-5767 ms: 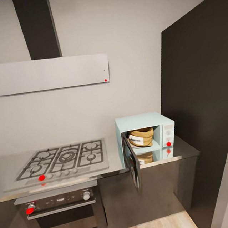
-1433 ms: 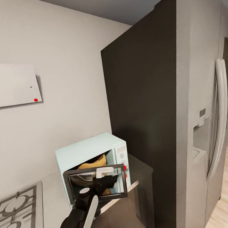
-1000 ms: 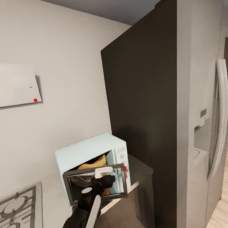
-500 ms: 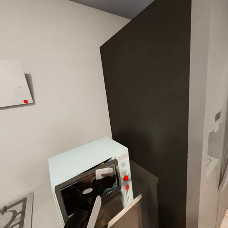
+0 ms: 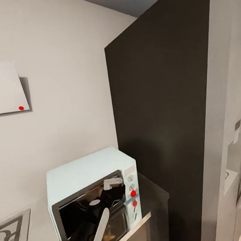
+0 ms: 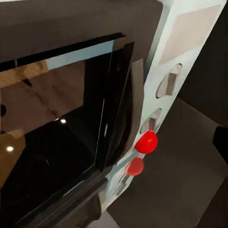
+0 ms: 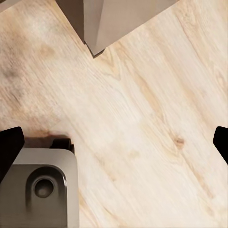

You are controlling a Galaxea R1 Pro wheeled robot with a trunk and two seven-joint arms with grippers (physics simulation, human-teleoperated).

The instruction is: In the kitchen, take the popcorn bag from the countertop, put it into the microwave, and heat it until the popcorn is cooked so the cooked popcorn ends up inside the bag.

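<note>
Head view: the microwave (image 5: 93, 194), pale mint, boxy, stands on the countertop (image 5: 153, 198) against the tall dark cabinet (image 5: 162, 122); its dark glass door (image 5: 90, 212) is nearly shut. My left gripper (image 5: 113, 187) presses at the door's upper free edge, just beside the knob panel and its red light (image 5: 133, 193); I cannot tell whether its fingers are apart or together. A corner of the gas hob (image 5: 11, 233) and the white hood (image 5: 0, 87) lie off to the side. The popcorn bag is hidden behind the glass; I judge it to be inside the cavity. Left wrist view: door (image 6: 66, 118) stands a narrow crack off the frame, free edge next to the panel with red light (image 6: 146, 141) and a second red spot (image 6: 135, 166). Handling, as a judgement: door is stiff, light on its hinge, glass glossy and slippery, so push flat near the free edge, not the middle. The bag would be light, soft and crushable; take it by the rolled rim. Knobs small and round, needing a fingertip pinch. Right wrist view: pale wood floor (image 7: 142, 118) and part of my base (image 7: 42, 190); my right gripper (image 7: 114, 142) has dark fingertips (image 7: 9, 145) set wide apart, holding nothing.
</note>
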